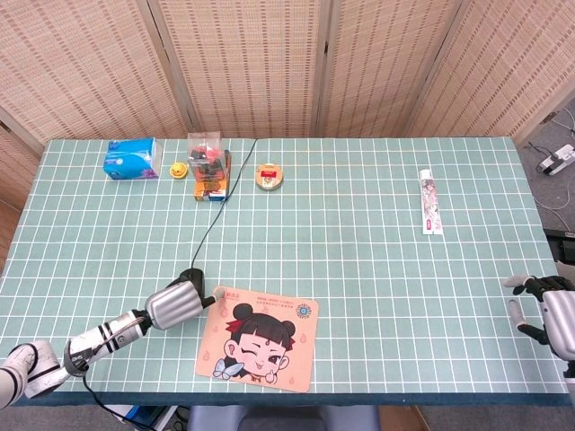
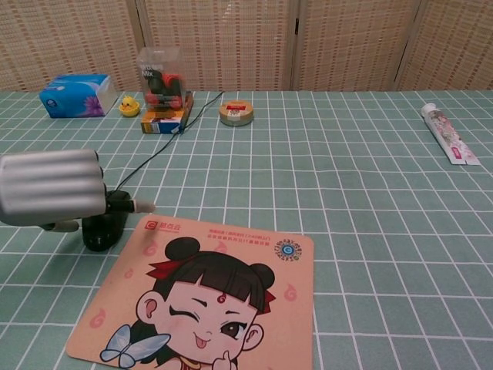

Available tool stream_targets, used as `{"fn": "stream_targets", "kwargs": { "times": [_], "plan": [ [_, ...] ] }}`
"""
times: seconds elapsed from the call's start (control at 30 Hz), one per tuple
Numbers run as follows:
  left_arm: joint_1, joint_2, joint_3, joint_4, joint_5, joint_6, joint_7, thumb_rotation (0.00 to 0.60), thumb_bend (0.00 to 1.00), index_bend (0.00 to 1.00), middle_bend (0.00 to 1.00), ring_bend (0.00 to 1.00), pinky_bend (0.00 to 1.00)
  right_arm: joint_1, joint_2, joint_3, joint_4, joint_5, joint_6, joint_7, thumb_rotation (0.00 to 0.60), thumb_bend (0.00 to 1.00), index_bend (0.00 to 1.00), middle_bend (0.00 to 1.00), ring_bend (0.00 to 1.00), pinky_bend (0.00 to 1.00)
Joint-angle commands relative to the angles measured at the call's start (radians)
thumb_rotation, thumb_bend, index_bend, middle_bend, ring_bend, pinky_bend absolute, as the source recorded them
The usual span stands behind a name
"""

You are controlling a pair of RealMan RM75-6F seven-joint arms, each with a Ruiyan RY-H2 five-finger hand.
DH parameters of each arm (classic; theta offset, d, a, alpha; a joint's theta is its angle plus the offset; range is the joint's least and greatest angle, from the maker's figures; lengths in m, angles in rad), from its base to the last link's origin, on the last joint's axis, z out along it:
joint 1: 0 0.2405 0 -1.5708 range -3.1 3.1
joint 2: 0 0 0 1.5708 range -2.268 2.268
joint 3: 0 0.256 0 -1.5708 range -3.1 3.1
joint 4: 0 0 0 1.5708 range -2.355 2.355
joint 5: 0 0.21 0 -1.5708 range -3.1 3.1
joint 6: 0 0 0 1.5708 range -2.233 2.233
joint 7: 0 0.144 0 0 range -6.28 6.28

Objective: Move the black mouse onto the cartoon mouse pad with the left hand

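The black mouse (image 2: 106, 223) lies on the tabletop (image 1: 359, 224) just beside the cartoon mouse pad (image 1: 260, 337), at its 10 o'clock corner. The left robot hand (image 2: 52, 187) covers it; whether it grips the mouse I cannot tell. The right robot hand (image 1: 550, 310) rests with fingers spread, holding nothing. A clear box (image 1: 206, 154) at 11 o'clock holds red and black items.

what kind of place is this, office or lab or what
Probably a robot test or demo setup, not a working office: a table under a green grid-patterned cover, woven bamboo folding screens closing off the back, and unrelated props set out in a row, such as a blue tissue pack and a small yellow rubber duck.
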Motion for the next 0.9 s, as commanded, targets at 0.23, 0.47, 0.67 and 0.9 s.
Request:
{"fn": "stream_targets", "kwargs": {
  "times": [0.23,0.47,0.67,0.9],
  "plan": [
    [-0.002,-0.004,0.004,-0.017,-0.024,-0.014,0.025,0.6,0.09,0.36,0.9,1.0,1.0,-0.001,0.002,0.002,0.001,0.003,0.0,0.005,0.6,0.41,0.4,0.47,0.41,0.3],
    [-0.001,-0.011,0.013,-0.009,-0.024,0.006,0.018,0.6,0.09,0.45,0.86,1.0,1.0,0.0,0.001,0.002,0.002,0.004,-0.003,0.005,0.6,0.41,0.4,0.47,0.41,0.31],
    [0.001,-0.017,0.017,-0.002,-0.029,0.011,0.023,0.6,0.09,0.48,0.85,1.0,1.0,0.0,0.001,0.002,0.002,0.005,-0.004,0.004,0.6,0.41,0.4,0.47,0.41,0.3],
    [0.0,-0.024,0.017,0.0,-0.044,0.002,0.033,0.6,0.09,0.48,0.85,1.0,1.0,-0.001,0.002,0.003,0.002,0.007,-0.004,0.006,0.6,0.41,0.4,0.47,0.41,0.31]
  ]
}}
